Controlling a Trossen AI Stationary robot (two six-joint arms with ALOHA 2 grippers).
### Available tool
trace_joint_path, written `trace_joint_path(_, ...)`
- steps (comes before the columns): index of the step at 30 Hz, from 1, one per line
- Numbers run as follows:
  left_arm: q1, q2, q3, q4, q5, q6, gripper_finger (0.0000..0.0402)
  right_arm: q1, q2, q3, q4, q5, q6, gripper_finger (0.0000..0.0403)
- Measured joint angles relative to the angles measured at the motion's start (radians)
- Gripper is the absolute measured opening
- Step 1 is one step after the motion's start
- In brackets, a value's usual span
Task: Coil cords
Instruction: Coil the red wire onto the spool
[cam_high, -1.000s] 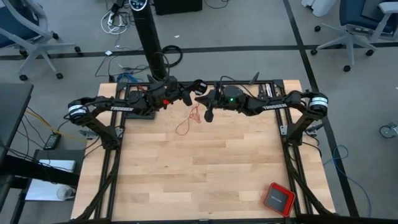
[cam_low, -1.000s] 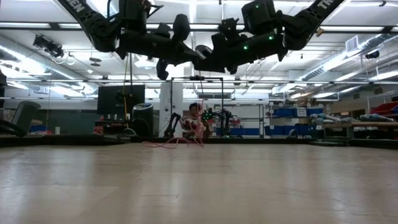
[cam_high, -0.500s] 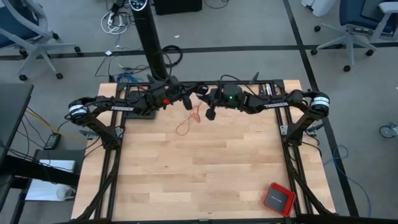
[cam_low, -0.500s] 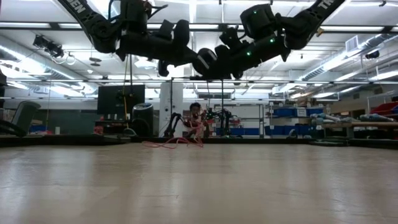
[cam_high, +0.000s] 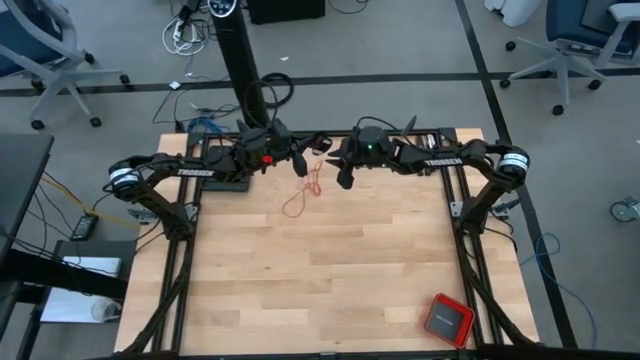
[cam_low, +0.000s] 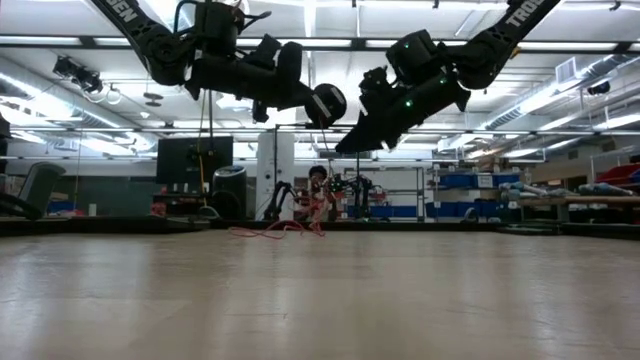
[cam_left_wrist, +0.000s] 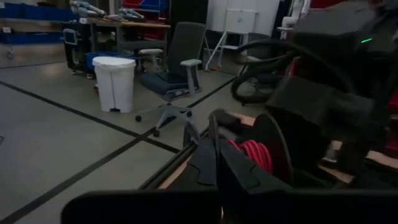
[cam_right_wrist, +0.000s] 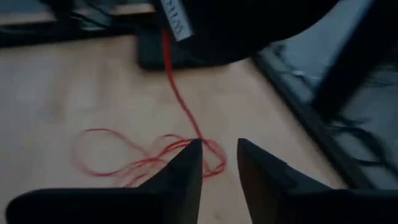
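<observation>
Your right pincer (cam_high: 346, 178) has just let go: a moment back it was shut and pressed close to the left one, and now it has pulled a little away with its fingers (cam_right_wrist: 186, 171) parted and nothing between them. The left pincer (cam_high: 300, 162) is shut, high above the far edge of the surface (cam_high: 320, 280), with a wound red bundle showing just beyond its fingers in its wrist view (it looks pinched there, though the contact itself is hidden).

That reads as one pull at the cord finished: the coil still rests with the left arm alone, and your right arm is free to fetch more slack.

The red cord (cam_high: 305, 193) hangs down from the left pincer and ends in loose loops on the surface near the far edge, between the two arms. Its long axis runs from the pincer down and toward the near-left, slanted.
</observation>
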Motion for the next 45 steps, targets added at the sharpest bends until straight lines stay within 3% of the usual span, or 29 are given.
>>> trace_joint_path(3,0.000,0.000,0.000,0.009,0.013,-0.001,0.0000,-0.005,0.000,0.000,0.006,-0.081,-0.014,0.0110)
trace_joint_path(17,-0.001,0.000,0.000,0.080,0.100,-0.073,0.0000,0.004,0.001,-0.088,0.193,-0.086,-0.029,0.0110)
trace_joint_path(29,-0.001,0.000,0.000,0.111,0.110,-0.081,0.0000,0.024,0.002,-0.092,0.170,-0.115,-0.027,0.0103)
trace_joint_path(39,-0.001,0.000,0.000,0.111,0.127,-0.079,0.0000,-0.019,0.002,-0.092,0.140,-0.318,-0.019,0.0098)
trace_joint_path(45,-0.001,0.001,0.000,0.120,0.105,-0.078,0.0000,0.047,0.002,-0.092,0.207,-0.201,-0.070,0.0097)
